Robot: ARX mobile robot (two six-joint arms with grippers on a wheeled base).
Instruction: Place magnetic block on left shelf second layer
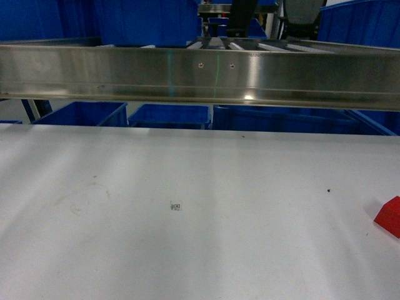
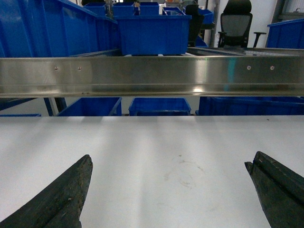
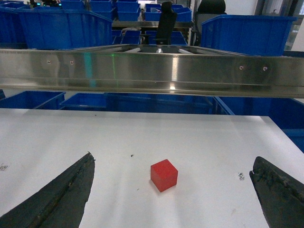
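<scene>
The magnetic block is a small red cube lying on the white tabletop. In the right wrist view it sits between and just ahead of the spread fingers of my right gripper, which is open and not touching it. The head view shows the magnetic block cut off at the right edge, with neither gripper in sight. My left gripper is open over bare table. The shelf tier, with white roller rails behind a steel front beam, carries a large blue crate at the left.
Blue crates stand on a lower level behind the table under the beam. More blue crates and office chairs are farther back. A small printed mark is on the tabletop middle.
</scene>
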